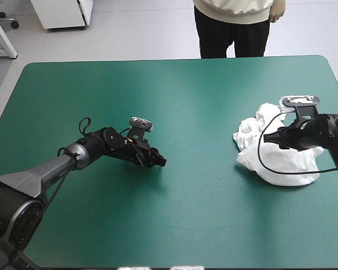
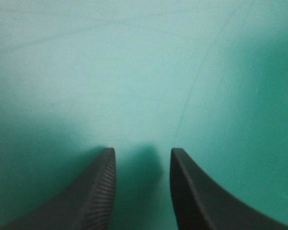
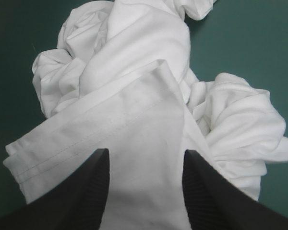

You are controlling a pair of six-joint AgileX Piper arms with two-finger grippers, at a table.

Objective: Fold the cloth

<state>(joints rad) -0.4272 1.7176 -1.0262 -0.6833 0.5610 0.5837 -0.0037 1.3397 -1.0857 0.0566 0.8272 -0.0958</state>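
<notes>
White T-shirt [image 1: 287,163] heaped (no clear axis), under right gripper [image 3: 146,154]

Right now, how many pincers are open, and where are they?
2. The left pincer is open over bare teal-green cover, left of centre. The right pincer is open over the crumpled T-shirt near the table's right edge. Neither is hidden.

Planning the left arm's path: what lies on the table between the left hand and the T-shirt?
Nothing: in the high view, only bare teal-green cover separates the left hand from the T-shirt.
</notes>
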